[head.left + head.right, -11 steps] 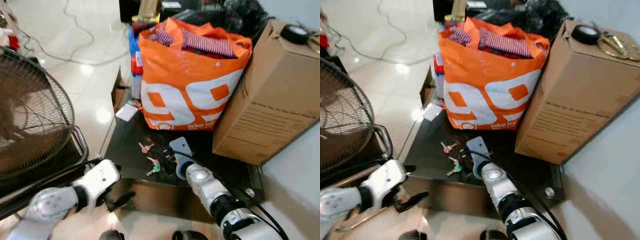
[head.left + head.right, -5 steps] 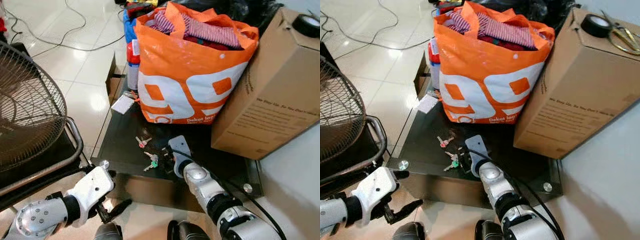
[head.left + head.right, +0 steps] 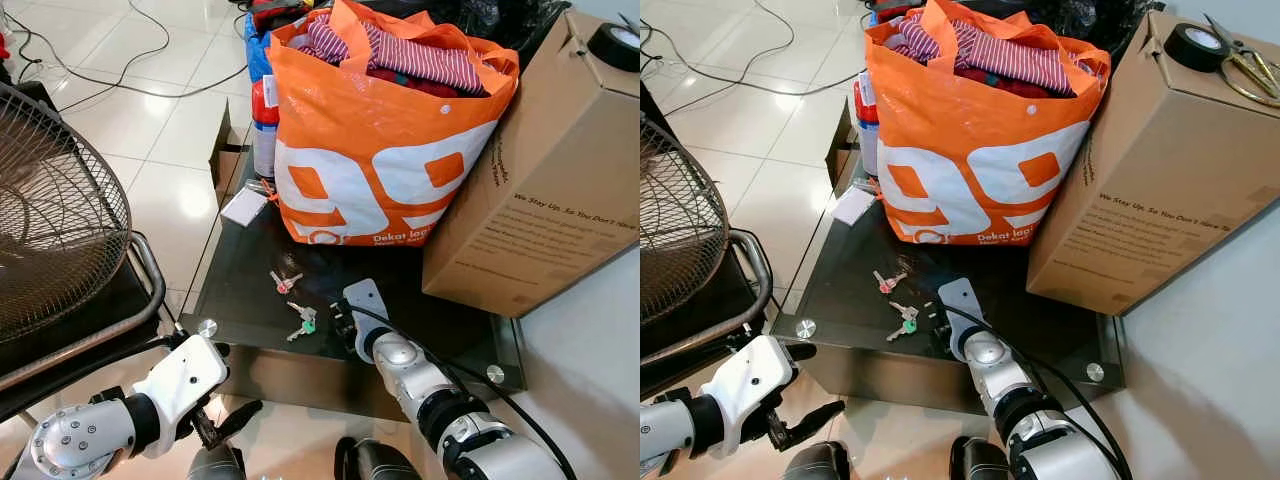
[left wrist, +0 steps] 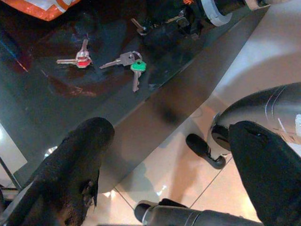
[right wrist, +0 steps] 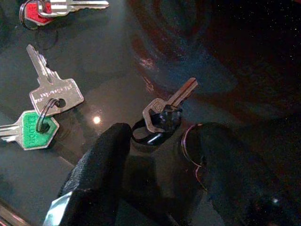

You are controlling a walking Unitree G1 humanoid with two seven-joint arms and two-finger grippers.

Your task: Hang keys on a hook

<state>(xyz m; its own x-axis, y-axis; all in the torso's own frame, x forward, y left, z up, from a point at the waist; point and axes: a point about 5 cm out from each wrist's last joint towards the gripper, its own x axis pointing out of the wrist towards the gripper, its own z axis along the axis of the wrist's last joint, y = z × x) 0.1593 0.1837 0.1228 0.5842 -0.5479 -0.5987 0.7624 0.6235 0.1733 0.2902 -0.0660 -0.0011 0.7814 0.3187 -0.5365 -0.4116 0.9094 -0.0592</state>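
Observation:
Three key sets lie on the dark glass table [image 3: 240, 290]. One bunch has a red cap [image 3: 283, 281], another has a green cap [image 3: 302, 322]. In the right wrist view a single silver key on a black ring [image 5: 162, 113] lies just past my fingertips. My right gripper [image 3: 340, 325] rests low on the glass, open, with its fingers [image 5: 101, 155] on either side of that ring. My left gripper [image 3: 225, 420] hangs open below the table's front edge, above the floor, with the red [image 4: 77, 60] and green [image 4: 136, 66] keys beyond it.
An orange-and-white bag [image 3: 380, 150] full of clothes stands at the back of the table. A cardboard box [image 3: 540, 180] at the right carries a tape roll [image 3: 620, 45] and scissors [image 3: 1240, 70]. A fan [image 3: 50, 210] stands left, cables cross the tiled floor, and a white card [image 3: 244, 207] lies by the bag.
The camera has tilted down and steadied, so more of the table shows. My right gripper stays low by the keys. My left arm sits slightly lower, in front of the table edge.

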